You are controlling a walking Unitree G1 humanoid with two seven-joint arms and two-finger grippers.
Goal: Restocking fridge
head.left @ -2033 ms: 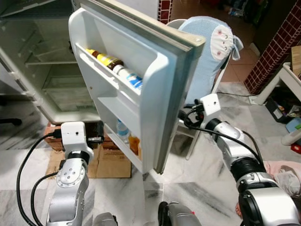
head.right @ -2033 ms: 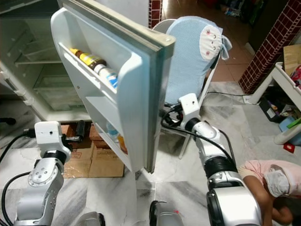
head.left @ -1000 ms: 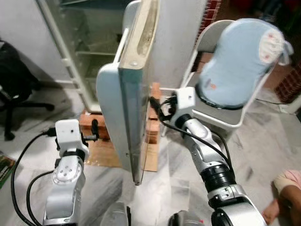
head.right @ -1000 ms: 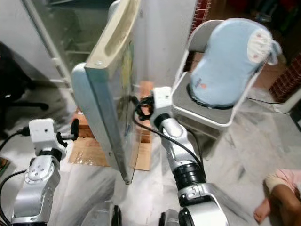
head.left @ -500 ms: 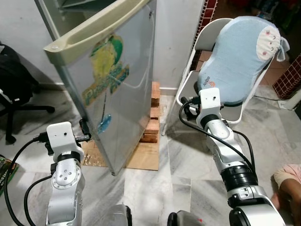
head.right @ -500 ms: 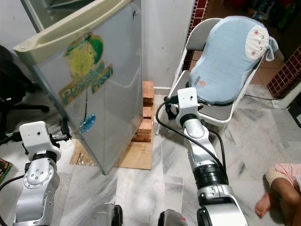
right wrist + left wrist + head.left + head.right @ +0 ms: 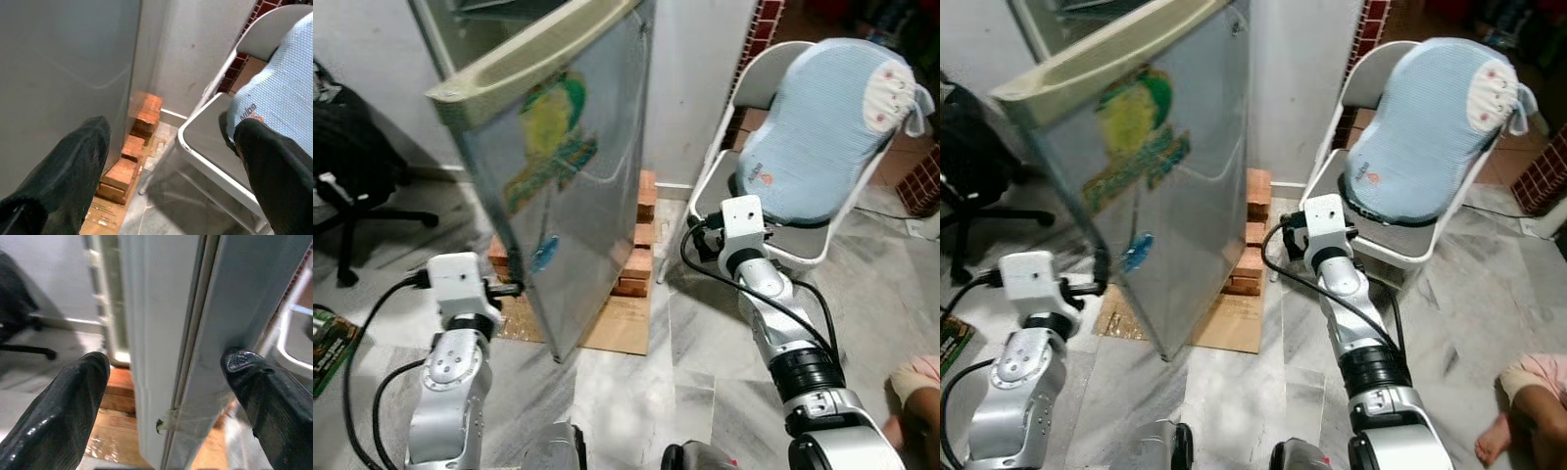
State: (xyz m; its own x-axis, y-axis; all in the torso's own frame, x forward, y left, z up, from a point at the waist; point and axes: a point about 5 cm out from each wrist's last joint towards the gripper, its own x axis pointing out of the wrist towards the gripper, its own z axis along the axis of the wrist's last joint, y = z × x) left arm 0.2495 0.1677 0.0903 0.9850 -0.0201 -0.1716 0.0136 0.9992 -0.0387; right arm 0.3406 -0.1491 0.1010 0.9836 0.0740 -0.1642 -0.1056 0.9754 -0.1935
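Note:
The grey fridge door [image 7: 558, 186], with a green and yellow sticker on its outer face, stands partly swung toward the fridge body [image 7: 480, 15]. My left gripper [image 7: 512, 289] is open at the door's lower free edge. In the left wrist view the door edge [image 7: 166, 357] runs between the two fingers [image 7: 73, 401], and one finger is close against the outer face. My right gripper [image 7: 693, 238] is open and empty. It hangs in the gap between the door and the folding chair [image 7: 744, 157], touching neither.
A blue cushion [image 7: 822, 127] fills the white chair on the right. Stacked bricks [image 7: 132, 156] and flat cardboard [image 7: 617, 333] lie under the fridge. A black office chair [image 7: 352, 186] stands at left. A person's leg [image 7: 915, 387] rests on the marble floor at lower right.
The door has swung from wide open, inner shelves showing, to about half open, outer face showing. My right gripper has come away from the door. The camera has shifted too.

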